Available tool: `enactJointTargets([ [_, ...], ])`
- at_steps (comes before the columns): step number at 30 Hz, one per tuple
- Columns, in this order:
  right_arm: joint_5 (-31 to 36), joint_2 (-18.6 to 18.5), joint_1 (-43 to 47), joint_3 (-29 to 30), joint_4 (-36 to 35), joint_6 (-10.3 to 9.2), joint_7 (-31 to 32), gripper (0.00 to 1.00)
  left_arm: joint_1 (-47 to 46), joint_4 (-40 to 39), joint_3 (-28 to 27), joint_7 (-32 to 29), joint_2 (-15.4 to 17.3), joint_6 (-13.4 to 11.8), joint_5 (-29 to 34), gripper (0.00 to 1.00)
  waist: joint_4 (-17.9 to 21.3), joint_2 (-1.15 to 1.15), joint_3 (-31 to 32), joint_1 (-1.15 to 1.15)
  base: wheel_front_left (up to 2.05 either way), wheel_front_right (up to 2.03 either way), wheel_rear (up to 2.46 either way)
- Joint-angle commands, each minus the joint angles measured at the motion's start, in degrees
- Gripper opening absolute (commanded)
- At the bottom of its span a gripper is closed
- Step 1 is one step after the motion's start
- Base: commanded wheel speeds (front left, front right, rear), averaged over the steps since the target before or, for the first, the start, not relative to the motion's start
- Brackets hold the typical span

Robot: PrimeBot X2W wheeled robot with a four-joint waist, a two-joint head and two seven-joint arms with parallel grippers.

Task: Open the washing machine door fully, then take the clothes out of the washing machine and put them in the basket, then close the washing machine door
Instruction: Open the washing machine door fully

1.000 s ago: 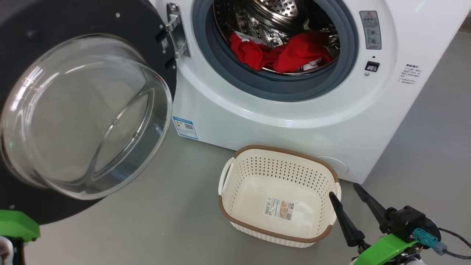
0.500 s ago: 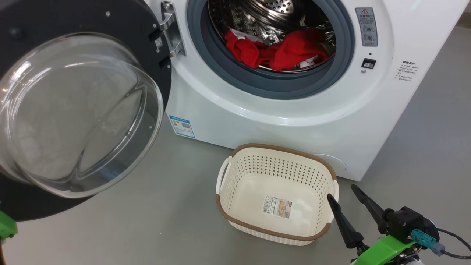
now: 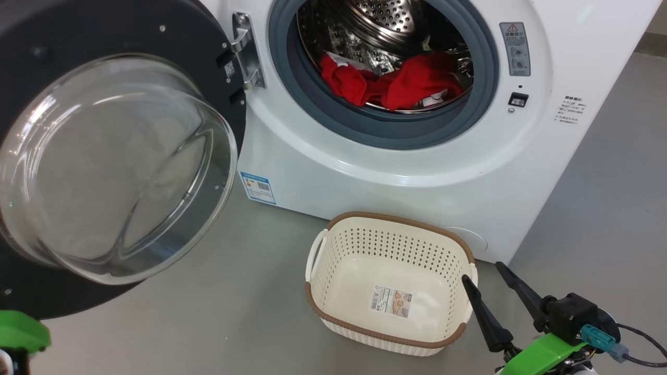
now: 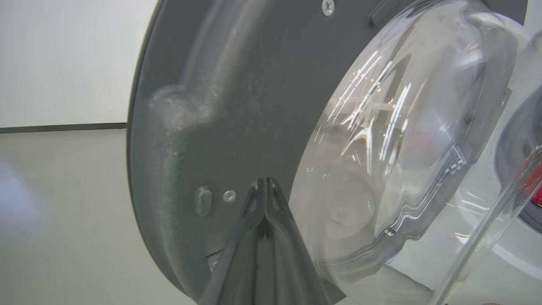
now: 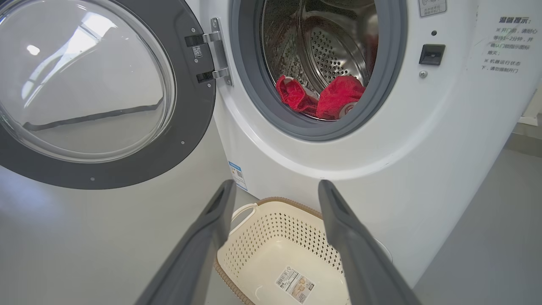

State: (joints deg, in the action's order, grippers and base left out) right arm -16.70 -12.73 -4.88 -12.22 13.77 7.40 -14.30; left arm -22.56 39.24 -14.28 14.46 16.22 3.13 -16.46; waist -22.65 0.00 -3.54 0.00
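Observation:
The washing machine (image 3: 417,172) is a white front-loader. Its round door (image 3: 104,31) hangs swung open to the left, and the glass bowl (image 3: 114,166) bulges toward me. Red clothes (image 3: 396,86) lie in the steel drum. The cream basket (image 3: 391,216) stands empty on the floor in front of the machine. My right gripper (image 3: 482,272) is open, just right of the basket's near corner, with nothing in it. In the left wrist view my left gripper (image 4: 264,182) is shut. Its tips are close against the door's dark inner rim (image 4: 237,106), beside the glass; I cannot tell if they touch.
Grey floor (image 3: 234,291) lies between the open door and the basket, and more runs along the machine's right side (image 3: 615,198). A green part of my left arm (image 3: 18,330) sits under the door's lower edge. In the right wrist view the clothes (image 5: 334,95) and the basket (image 5: 271,237) lie ahead.
The head view has shifted a little. The green part of my left arm dropped toward the corner and came back. The right gripper has stayed open beside the basket.

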Motion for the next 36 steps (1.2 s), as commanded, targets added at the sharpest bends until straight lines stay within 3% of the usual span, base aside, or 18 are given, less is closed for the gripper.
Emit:
enactJointTargets([
  [1,0.6,-0.1,-1.1,-1.2,-1.3,0.09,-0.7,1.0,0.9,-2.4,-2.0,0.5,1.9,0.6,1.0,0.0,-0.1,0.0,0.3,0.0,0.0,0.0,0.0],
  [3,0.6,0.0,-1.0,-0.9,-1.3,0.09,-0.7,1.0,2.9,-4.7,-2.6,0.5,0.2,1.4,1.8,0.05,-0.2,0.0,0.5,0.0,0.0,0.0,0.0],
  [6,0.6,0.0,-0.8,-0.8,-1.4,0.09,-0.7,1.0,5.1,-7.5,-3.2,0.5,-1.9,2.1,2.2,0.58,-0.2,0.0,0.7,0.0,0.0,0.0,0.0],
  [7,0.6,0.0,-0.8,-0.8,-1.4,0.09,-0.7,1.0,5.9,-8.4,-3.5,0.5,-2.5,2.4,2.2,0.96,-0.1,0.0,0.8,0.0,0.0,0.0,0.0],
  [8,0.6,0.0,-0.8,-0.7,-1.4,0.09,-0.7,1.0,6.7,-9.4,-3.8,0.5,-3.1,2.7,2.2,1.0,0.0,0.0,0.9,0.0,0.0,0.0,0.0],
  [20,0.9,0.2,-0.3,0.6,-2.0,0.09,-0.7,1.0,16.3,-20.4,-0.8,0.5,-8.9,4.3,3.0,1.0,4.1,0.0,1.4,0.0,0.0,0.0,0.0],
  [36,1.3,-0.1,-0.7,3.4,-2.9,0.09,-0.7,1.0,19.7,-26.6,9.1,0.5,-8.3,4.4,-1.6,1.0,15.3,0.0,0.6,0.0,0.0,0.0,0.0],
])
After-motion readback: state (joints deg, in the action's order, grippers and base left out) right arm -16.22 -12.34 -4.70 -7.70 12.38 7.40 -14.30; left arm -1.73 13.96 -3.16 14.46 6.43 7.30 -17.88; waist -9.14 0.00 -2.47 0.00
